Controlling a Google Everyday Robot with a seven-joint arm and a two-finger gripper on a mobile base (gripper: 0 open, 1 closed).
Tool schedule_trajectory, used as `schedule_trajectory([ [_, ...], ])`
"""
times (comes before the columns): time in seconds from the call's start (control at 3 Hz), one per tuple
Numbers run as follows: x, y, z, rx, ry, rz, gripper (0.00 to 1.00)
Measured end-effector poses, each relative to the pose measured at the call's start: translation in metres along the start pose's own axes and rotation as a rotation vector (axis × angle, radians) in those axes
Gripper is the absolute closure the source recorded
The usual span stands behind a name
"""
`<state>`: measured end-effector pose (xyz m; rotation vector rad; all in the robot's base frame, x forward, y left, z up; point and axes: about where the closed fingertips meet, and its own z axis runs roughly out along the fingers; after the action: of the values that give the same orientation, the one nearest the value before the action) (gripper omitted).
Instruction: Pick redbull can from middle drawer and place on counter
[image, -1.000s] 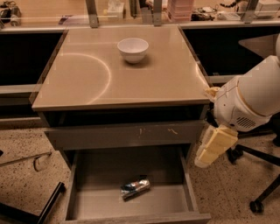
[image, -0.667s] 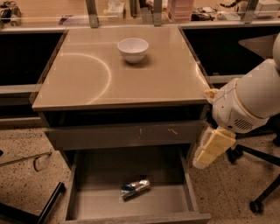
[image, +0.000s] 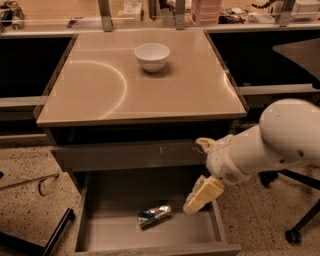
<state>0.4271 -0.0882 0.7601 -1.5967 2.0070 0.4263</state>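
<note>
Find redbull can flat on middle drawer floor, long axis roughly left-right. Find end effector over drawer's right side, can just left and lower, apart. Fingers spread.

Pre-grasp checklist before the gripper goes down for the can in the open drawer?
1. middle drawer open: ok.
2. redbull can reachable, lying on its side on the drawer bottom: ok.
3. gripper above the can: not ok, it hangs to the can's right, apart.
4. gripper clear of the drawer's right wall: cannot tell.
5. counter has bare room in front of the white bowl: ok.
</note>
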Motion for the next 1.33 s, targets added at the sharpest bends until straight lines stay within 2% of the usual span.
schedule_trajectory([
  [0.33, 0.008, -0.006, 0.054, 0.019, -0.103, 0.024, 0.00],
  [0.67, 0.008, -0.005, 0.054, 0.018, -0.103, 0.024, 0.00],
  [1.0, 0.012, -0.002, 0.083, 0.030, -0.033, 0.007, 0.00],
  [1.33, 0.039, 0.010, 0.143, 0.041, 0.094, -0.033, 0.00],
])
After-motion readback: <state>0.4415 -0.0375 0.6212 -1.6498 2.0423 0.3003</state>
